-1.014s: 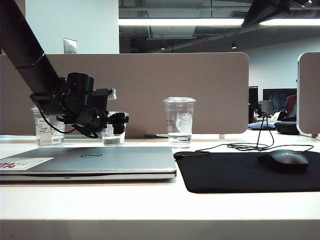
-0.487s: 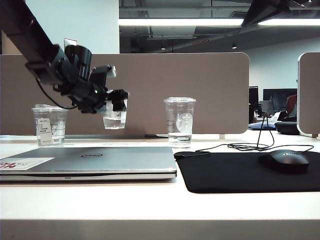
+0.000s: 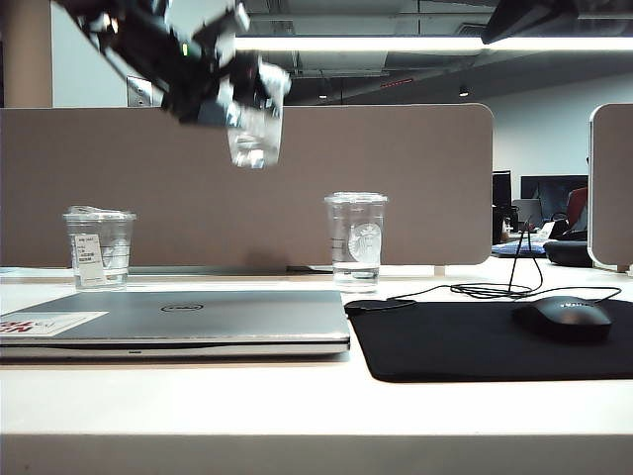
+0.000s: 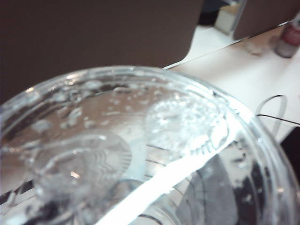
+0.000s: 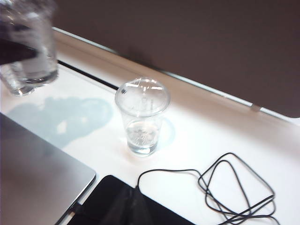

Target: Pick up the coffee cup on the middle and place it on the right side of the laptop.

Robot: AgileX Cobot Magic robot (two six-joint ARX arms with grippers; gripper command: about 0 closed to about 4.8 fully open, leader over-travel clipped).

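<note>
**Left arm holds coffee cup high above the laptop**

The left gripper [image 3: 237, 94] grasps the coffee cup [image 3: 254, 134] and holds it in the air, well above the closed silver-grey laptop [image 3: 178, 319] and in front of the beige partition [image 3: 396, 158]. The cup hangs slightly tilted, clear of the desk [image 3: 297, 406], with a little water showing in its base. In the left wrist view the cup's flat clear lid [image 4: 131, 145] fills nearly the whole picture, beaded with droplets; the fingers themselves are hidden behind it.

Behind the laptop's far left corner stands a short clear cup with a white paper label [image 3: 98, 247]. Just beyond the laptop's far right corner stands a taller clear cup with a round logo [image 3: 355, 237], also with water at the bottom. To the right of the laptop lies a black mouse pad [image 3: 465, 341], touching or nearly touching its edge, with a black mouse [image 3: 561, 317] on it and a thin black cable [image 3: 495, 290] looped behind.

The right gripper shows as a dark shape at the top edge of the exterior view, shut and empty; its wrist camera looks down on the taller cup [image 5: 141, 117], the laptop's corner [image 5: 42, 178] and the coiled cable [image 5: 225, 187].
</note>
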